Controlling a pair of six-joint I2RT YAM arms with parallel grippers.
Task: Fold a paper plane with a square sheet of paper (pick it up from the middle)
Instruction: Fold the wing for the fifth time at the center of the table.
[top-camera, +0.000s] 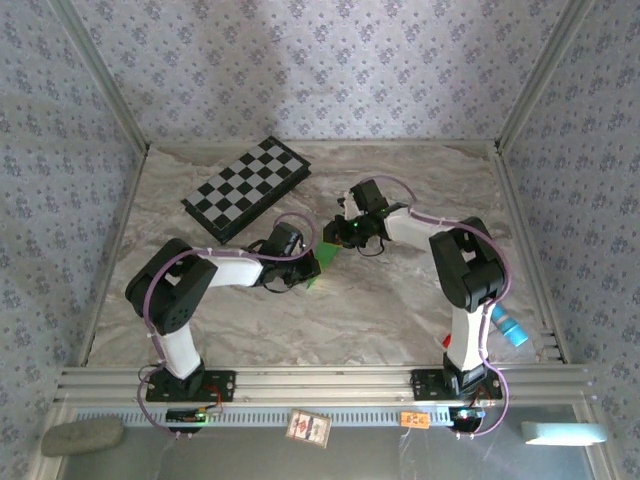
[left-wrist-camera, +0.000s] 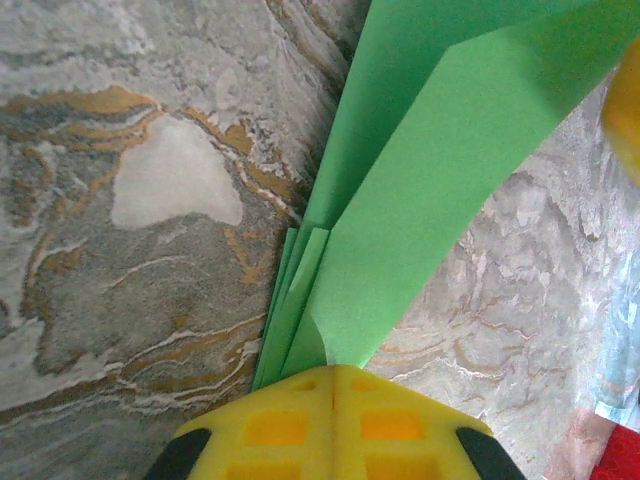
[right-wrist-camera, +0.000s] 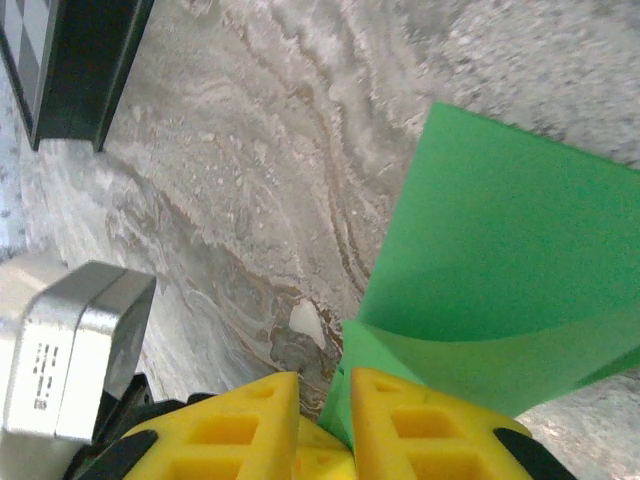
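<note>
Yellow-fingered, my left gripper (left-wrist-camera: 332, 372) is clenched on the paper plane (left-wrist-camera: 440, 180), whose long axis runs straight ahead from it over the table (left-wrist-camera: 150, 250); my right gripper (right-wrist-camera: 325, 385) is opening around a flap opposite, so I judge neither arm nearer.

**Twin black-and-white arms with yellow-fingered pincers**

The left arm (top-camera: 190, 290) and the right arm (top-camera: 465, 270) share one build: rounded black joint housings alternate with smooth white link shells, and each stands on a small black base (top-camera: 185, 385) with wiring at its foot. A thin lilac cable (top-camera: 295, 214) loops along the outside of each arm from joint to joint. The left pincer (left-wrist-camera: 333, 375) has bright yellow fingers moulded with square recesses and set in black mounts. The right pincer (right-wrist-camera: 342, 400) has the same yellow waffle-patterned fingers on black mounts.
</note>
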